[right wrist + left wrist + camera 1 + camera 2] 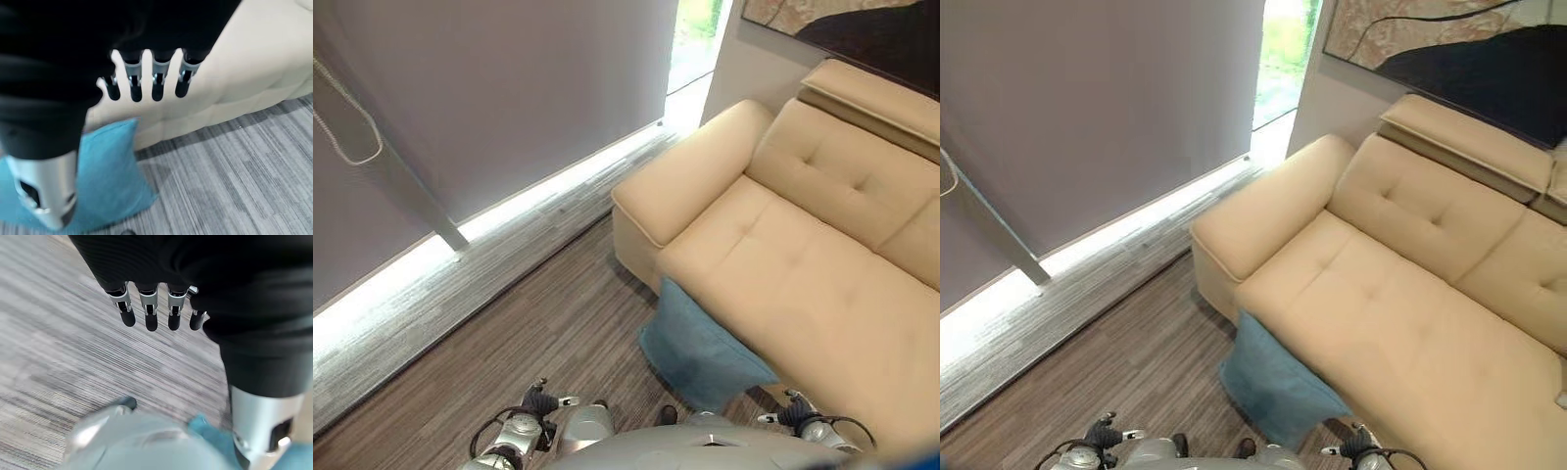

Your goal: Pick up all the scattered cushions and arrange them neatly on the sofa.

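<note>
Blue cushion [700, 357]: a single teal-blue square cushion stands on the striped grey-brown carpet floor [538, 333], tilted and leaning against the front of the beige sofa [803, 264] near its left armrest [690, 171]; its upper corner touches the edge of the seat, its lower edge rests on the floor. The sofa seat is a broad, button-tufted surface of beige upholstery and carries no cushion on the part in view; the backrest is tufted likewise, with a raised headrest [1459, 137] along its top. A dark-and-tan wall picture [1449, 49] hangs above the backrest. Beyond the armrest, a grey roller blind [509, 88] covers the window, with a strip of daylight at its foot. Left hand [151, 308]: fingers straight and relaxed, holding nothing, hanging over the carpet, with an edge of the cushion below it. Right hand [146, 81]: fingers likewise extended and empty, hanging before the sofa front, above the cushion and apart from it.
</note>
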Motion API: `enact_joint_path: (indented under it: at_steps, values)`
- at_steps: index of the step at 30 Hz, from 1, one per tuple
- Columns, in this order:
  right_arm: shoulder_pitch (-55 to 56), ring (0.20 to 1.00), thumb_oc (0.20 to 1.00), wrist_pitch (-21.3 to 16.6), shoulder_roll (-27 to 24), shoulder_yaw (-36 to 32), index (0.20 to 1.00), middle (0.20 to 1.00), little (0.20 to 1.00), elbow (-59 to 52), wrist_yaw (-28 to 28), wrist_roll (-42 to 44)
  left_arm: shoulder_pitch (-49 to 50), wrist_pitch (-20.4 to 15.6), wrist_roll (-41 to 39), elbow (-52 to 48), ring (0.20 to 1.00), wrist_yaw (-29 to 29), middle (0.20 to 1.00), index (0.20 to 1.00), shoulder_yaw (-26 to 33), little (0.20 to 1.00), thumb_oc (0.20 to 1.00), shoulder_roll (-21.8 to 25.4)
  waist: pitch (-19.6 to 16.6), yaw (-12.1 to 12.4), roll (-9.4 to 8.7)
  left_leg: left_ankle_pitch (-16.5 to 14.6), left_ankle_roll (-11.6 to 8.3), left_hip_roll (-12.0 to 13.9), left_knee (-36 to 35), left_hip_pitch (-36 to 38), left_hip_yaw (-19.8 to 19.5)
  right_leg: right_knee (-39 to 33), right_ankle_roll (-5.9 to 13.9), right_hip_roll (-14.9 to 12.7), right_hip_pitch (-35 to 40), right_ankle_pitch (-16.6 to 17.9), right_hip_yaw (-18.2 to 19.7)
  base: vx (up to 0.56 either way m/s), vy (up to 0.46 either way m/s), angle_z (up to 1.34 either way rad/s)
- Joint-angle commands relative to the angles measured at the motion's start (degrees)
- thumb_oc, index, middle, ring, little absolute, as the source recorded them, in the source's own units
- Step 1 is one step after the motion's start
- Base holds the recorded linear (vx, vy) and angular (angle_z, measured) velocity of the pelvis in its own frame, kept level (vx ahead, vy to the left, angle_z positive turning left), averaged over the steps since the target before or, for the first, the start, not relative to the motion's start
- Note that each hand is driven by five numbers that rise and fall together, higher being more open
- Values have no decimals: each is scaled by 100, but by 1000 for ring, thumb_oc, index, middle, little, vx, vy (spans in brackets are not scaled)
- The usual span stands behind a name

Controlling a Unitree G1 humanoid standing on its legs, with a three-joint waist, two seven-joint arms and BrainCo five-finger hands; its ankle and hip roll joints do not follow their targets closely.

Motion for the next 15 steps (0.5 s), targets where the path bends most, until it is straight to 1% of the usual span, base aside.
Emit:
enact_joint_path:
  at_steps: [1,2,3,4,6,7,8,9,10,11,12,13,14,15]
  values:
    - [-362,1000,1000,-91,-84,84,1000,1000,1000,84,-103,152,-198,-72,-61,102,1000,-25,1000,1000,41,1000,1000,98,135,169,-224,-512,154,-395,-62,-41,-402,-381,649,-267,149,562,821,102,198,-77]
    - [-352,1000,1000,-84,-105,70,1000,1000,1000,92,-73,145,-179,-60,-76,151,1000,-31,1000,1000,40,1000,1000,72,109,162,-159,-457,153,-345,-160,7,-483,-254,651,-266,124,468,940,105,213,-89]
    - [-340,1000,1000,-75,-83,70,1000,1000,1000,91,-55,129,-168,-46,-54,175,1000,-39,1000,1000,54,1000,1000,81,80,140,-120,-431,192,-279,-336,129,-420,-180,654,-268,92,429,958,90,254,-89]
    - [-341,1000,1000,-61,-60,71,1000,1000,1000,80,-44,118,-162,-37,-42,178,1000,-40,1000,1000,58,1000,1000,87,78,115,-101,-426,236,-277,-417,204,-384,-52,667,-313,4,448,1003,34,210,-68]
    - [-403,1000,1000,-43,-31,64,1000,1000,1000,51,-63,136,-178,-37,-29,166,1000,-28,1000,1000,63,1000,1000,128,124,91,-84,-397,291,-290,-489,285,-240,202,779,-407,-201,505,1099,0,233,-57]
    - [-428,1000,1000,-36,2,106,1000,1000,1000,2,-60,112,-175,-37,-2,160,1000,-20,1000,1000,71,1000,1000,175,155,92,-58,-414,369,-314,-551,379,-69,351,852,-466,-321,540,1176,4,251,-57]
    - [-455,1000,1000,-31,17,118,1000,1000,1000,-24,-56,118,-181,-36,-8,153,1000,-22,1000,1000,92,1000,1000,198,176,95,-36,-425,416,-327,-578,420,21,439,885,-523,-387,562,1156,4,255,-68]
    - [-490,1000,1000,-29,56,125,1000,1000,1000,-63,-51,109,-166,-29,-9,169,1000,2,1000,1000,148,1000,1000,244,192,134,3,-429,474,-316,-651,489,178,563,927,-614,-486,610,1043,-6,159,-92]
    - [-518,1000,1000,-34,67,139,1000,1000,1000,-77,-50,100,-154,-23,-21,178,1000,9,1000,1000,185,1000,1000,269,196,180,19,-431,491,-298,-695,527,267,621,930,-690,-519,632,876,-6,94,-127]
    - [-518,1000,1000,-33,67,138,1000,1000,1000,-78,-50,100,-154,-23,-21,178,1000,9,1000,1000,186,1000,1000,270,201,186,18,-430,492,-298,-701,535,273,627,931,-691,-519,629,883,-26,59,-143]
    - [-560,1000,1000,-54,86,146,1000,1000,1000,-108,-66,97,-146,-9,-51,172,1000,12,1000,1000,251,1000,1000,315,211,336,71,-414,505,-242,-802,580,473,687,894,-926,-482,613,120,-34,55,-110]
    - [-572,1000,1000,-65,86,152,1000,1000,1000,-138,-64,96,-129,-4,-54,179,1000,9,1000,1000,288,1000,1000,339,210,367,89,-383,510,-221,-891,631,572,726,867,-979,-449,591,-207,13,47,-80]
    - [-573,1000,1000,-82,86,165,1000,1000,1000,-167,-54,83,-78,11,-32,212,1000,-2,1000,1000,355,1000,1000,381,175,459,105,-454,480,-164,-1041,767,753,737,920,-1038,-344,495,-664,44,17,-86]
    - [-566,1000,1000,-79,86,167,1000,1000,1000,-171,-53,82,-72,11,-31,211,1000,-4,1000,1000,356,1000,1000,382,189,469,110,-455,477,-160,-1064,805,762,741,924,-1033,-322,486,-657,-9,-23,-119]
